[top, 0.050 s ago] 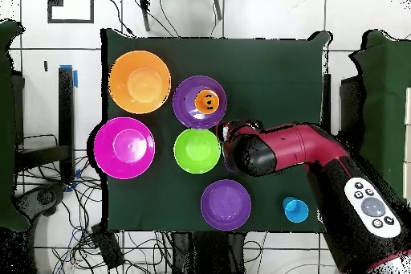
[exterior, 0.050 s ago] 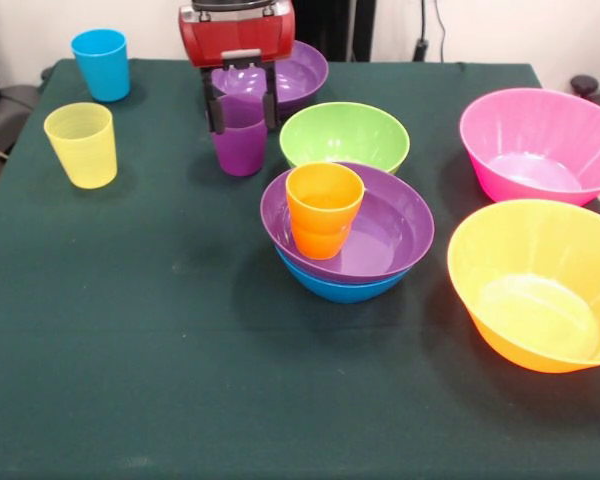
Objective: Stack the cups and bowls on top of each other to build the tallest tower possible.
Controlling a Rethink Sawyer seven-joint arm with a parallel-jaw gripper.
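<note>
My gripper (exterior, 0.050 s ago: 242, 122) hangs at the back of the table with its black fingers (exterior, 0.050 s ago: 212, 112) pressed on either side of the rim of the purple cup (exterior, 0.050 s ago: 240, 150), which stands upright at table level. To its right is the tower: a blue bowl (exterior, 0.050 s ago: 340, 290) with a purple bowl (exterior, 0.050 s ago: 395, 225) nested in it and an orange cup (exterior, 0.050 s ago: 323, 205) standing inside. From overhead, the tower's purple bowl (top, 0.050 s ago: 186, 92) and orange cup (top, 0.050 s ago: 207, 101) show, while the arm (top, 0.050 s ago: 289, 150) hides the gripper and the purple cup.
A green bowl (exterior, 0.050 s ago: 344, 135) sits just right of the gripper, and a second purple bowl (exterior, 0.050 s ago: 308, 70) sits behind it. Pink bowl (exterior, 0.050 s ago: 540, 145) and orange bowl (exterior, 0.050 s ago: 540, 285) fill the right side. A blue cup (exterior, 0.050 s ago: 101, 64) and a yellow cup (exterior, 0.050 s ago: 81, 144) stand at the left.
</note>
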